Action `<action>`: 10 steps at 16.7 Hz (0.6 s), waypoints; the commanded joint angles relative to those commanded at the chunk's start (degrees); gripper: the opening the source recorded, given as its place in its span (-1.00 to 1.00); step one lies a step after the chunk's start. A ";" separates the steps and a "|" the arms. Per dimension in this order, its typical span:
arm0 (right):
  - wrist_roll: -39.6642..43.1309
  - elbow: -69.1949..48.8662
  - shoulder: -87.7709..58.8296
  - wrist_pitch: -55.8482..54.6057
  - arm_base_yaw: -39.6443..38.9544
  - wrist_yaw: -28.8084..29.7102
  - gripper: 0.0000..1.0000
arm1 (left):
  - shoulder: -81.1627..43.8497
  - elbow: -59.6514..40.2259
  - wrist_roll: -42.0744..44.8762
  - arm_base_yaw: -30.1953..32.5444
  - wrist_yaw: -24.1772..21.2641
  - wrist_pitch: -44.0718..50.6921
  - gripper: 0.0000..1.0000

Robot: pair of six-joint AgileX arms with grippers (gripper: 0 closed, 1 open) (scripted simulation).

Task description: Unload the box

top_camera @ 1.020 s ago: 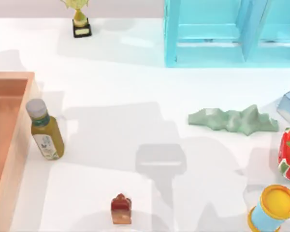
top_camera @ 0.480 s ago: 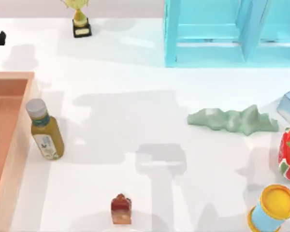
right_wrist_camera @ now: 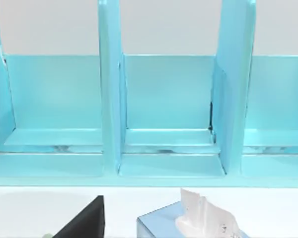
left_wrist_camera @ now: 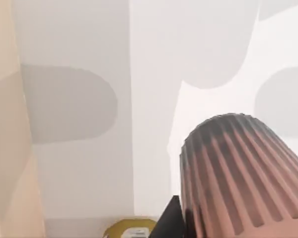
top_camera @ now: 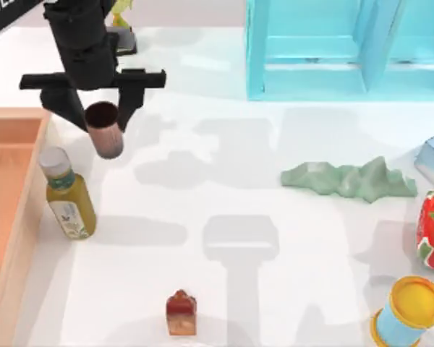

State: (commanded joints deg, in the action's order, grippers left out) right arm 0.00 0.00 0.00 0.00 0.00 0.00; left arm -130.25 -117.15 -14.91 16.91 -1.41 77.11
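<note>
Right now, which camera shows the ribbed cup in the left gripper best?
The top view: the ribbed cup hangs whole in the left gripper, beside the box. The left wrist view shows its ribbed side up close.

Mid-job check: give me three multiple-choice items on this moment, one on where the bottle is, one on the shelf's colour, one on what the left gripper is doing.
1. Where is the bottle?
A. inside the box
B. on the table beside the box's right wall
C. on the shelf

2. What colour is the shelf unit?
A. cyan
B. red
C. yellow

3. What is the state of the left gripper?
A. open, holding nothing
B. shut on the bottle
C. shut on a brown ribbed cup

Answers:
1 B: the bottle lies just outside the box.
2 A: the shelf unit is cyan.
3 C: the left gripper clamps the cup above the table.
</note>
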 joint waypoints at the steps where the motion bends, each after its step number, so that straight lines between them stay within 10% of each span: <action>1: 0.00 0.00 0.00 0.00 0.00 0.00 1.00 | -1.00 -0.70 -0.80 0.81 -0.23 0.32 -1.00; 10: 0.00 0.00 0.00 0.00 0.00 0.00 1.00 | -1.88 0.48 -1.18 1.10 -0.28 -1.23 -1.00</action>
State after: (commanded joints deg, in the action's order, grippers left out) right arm 0.00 0.00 0.00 0.00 0.00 0.00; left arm -132.14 -116.67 -16.09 18.02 -1.69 75.89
